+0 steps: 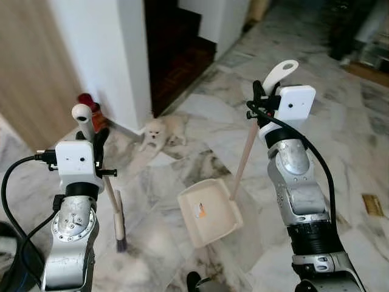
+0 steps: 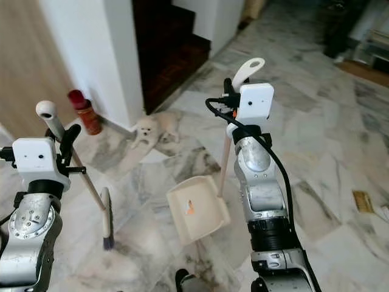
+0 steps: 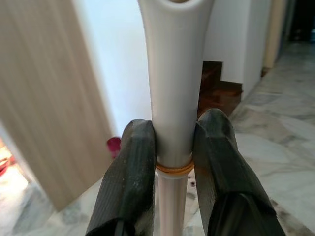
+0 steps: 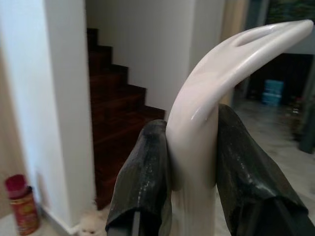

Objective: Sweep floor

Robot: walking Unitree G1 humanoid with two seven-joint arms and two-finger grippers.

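My left gripper (image 1: 94, 137) is shut on the white handle (image 3: 172, 88) of a small broom (image 1: 120, 225), whose dark bristles rest on the marble floor. The right gripper (image 1: 261, 100) is shut on the curved white handle (image 4: 206, 98) of a cream dustpan (image 1: 209, 213). The pan sits on the floor between my two arms, to the right of the broom head, with a small orange scrap (image 1: 200, 212) lying in it.
A small white dog (image 1: 159, 132) lies on the floor ahead by the white wall corner (image 1: 130, 73). A red canister (image 2: 84, 111) stands at the wall's foot. Dark wooden stairs (image 1: 176, 55) rise behind. A small yellow-brown item (image 1: 372, 204) lies at right.
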